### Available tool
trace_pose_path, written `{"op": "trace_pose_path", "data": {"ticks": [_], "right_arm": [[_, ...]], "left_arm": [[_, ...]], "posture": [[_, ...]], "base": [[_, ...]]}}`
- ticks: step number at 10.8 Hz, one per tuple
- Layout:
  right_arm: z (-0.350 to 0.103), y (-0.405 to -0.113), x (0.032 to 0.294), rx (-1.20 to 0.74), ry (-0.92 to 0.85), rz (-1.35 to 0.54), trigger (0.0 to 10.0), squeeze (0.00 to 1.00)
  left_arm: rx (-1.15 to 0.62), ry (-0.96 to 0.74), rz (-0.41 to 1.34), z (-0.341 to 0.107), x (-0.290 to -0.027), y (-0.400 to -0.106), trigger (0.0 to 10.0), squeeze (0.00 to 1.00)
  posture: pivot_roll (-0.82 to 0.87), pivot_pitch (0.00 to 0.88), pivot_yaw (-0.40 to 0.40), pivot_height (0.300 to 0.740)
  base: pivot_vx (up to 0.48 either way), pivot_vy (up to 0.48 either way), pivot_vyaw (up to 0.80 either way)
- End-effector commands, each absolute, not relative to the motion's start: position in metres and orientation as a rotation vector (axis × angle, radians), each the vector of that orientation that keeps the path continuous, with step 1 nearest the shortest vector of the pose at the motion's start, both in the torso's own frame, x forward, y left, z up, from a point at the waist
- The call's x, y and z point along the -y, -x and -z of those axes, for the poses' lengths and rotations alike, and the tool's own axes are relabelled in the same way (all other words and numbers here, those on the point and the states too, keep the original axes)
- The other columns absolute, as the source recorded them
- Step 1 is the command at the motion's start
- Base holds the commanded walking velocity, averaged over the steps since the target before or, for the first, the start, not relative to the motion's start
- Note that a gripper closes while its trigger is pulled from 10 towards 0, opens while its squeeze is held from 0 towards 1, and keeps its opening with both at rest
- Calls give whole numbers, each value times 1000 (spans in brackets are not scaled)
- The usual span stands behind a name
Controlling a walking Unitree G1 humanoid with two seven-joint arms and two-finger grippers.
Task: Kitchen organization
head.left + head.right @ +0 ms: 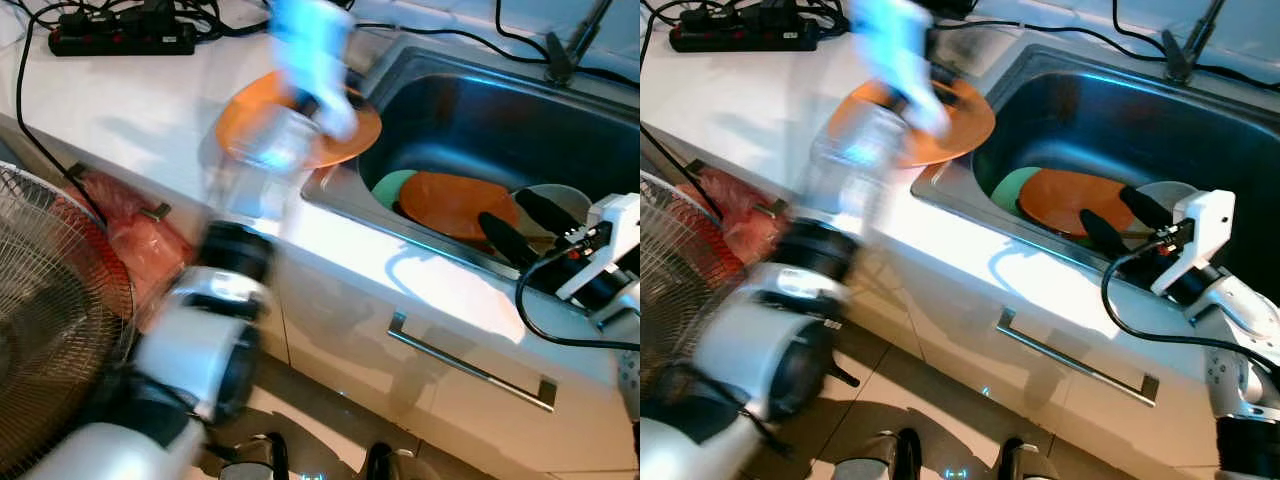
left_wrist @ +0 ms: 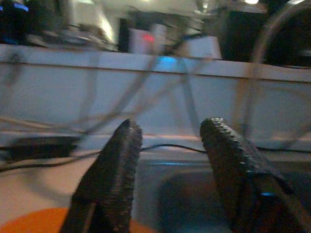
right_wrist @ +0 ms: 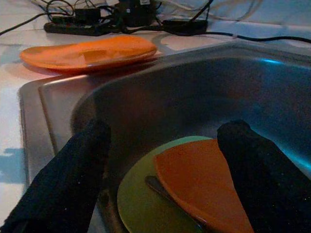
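The white worktop (image 1: 130, 110) has bare room between the black power strip (image 1: 120, 38) with its tangled cables at the back and the orange plate (image 3: 90, 51) that sits by the sink's (image 1: 1120, 110) near corner, its edge just over the rim; the blurred left arm reaches over that plate, its left hand (image 2: 170, 145) spread open above it. Inside the sink, the far half of the basin lies open, while the near side is taken up by a green plate (image 3: 146, 204), an orange dish (image 1: 455, 203) lying on it and a pale bowl (image 1: 560, 200) beside them. The right hand (image 1: 520, 225), its fingers apart, hangs over the sink's front rim just above these dishes, and the faucet, with cables (image 1: 560, 60) by it, sits on the ledge behind the basin.
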State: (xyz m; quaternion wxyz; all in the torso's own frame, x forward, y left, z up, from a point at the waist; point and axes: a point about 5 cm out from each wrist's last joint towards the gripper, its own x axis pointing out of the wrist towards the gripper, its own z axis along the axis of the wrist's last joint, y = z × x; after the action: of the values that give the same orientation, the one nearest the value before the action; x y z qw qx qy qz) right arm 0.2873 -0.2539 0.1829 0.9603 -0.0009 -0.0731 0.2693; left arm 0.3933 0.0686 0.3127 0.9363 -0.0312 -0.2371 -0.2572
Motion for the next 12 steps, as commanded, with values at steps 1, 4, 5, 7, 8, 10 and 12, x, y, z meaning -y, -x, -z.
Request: {"op": "trace_pose_path", "data": {"ticks": [1, 4, 5, 7, 8, 10, 12], "right_arm": [[-183, -288, 252, 150, 6, -560, 10000, 0], [-183, -291, 249, 144, 3, -588, 10000, 0], [-183, -292, 247, 143, 2, -595, 10000, 0], [-183, -294, 246, 143, 0, -608, 10000, 0], [-182, -294, 245, 141, -2, -612, 10000, 0], [-182, -295, 244, 136, 1, -624, 10000, 0], [-183, -296, 244, 140, -1, -627, 10000, 0]], "left_arm": [[462, 58, 427, -307, -99, -395, 10000, 1000], [370, 115, 224, -275, -166, -382, 10000, 0], [356, 150, 197, -269, -171, -375, 10000, 0], [318, 288, 177, -257, -175, -360, 10000, 0], [279, 390, 174, -247, -174, -355, 10000, 0], [212, 522, 160, -234, -163, -348, 10000, 0], [191, 558, 172, -237, -155, -342, 10000, 0]], "posture": [[2, 174, 13, 740], [30, 170, -2, 740], [32, 169, -3, 740], [41, 172, -9, 740], [44, 177, -11, 740], [43, 183, -16, 740], [46, 187, -16, 740]], "base": [[0, 0, 0], [0, 0, 0], [0, 0, 0], [0, 0, 0], [0, 0, 0], [0, 0, 0], [0, 0, 0]]}}
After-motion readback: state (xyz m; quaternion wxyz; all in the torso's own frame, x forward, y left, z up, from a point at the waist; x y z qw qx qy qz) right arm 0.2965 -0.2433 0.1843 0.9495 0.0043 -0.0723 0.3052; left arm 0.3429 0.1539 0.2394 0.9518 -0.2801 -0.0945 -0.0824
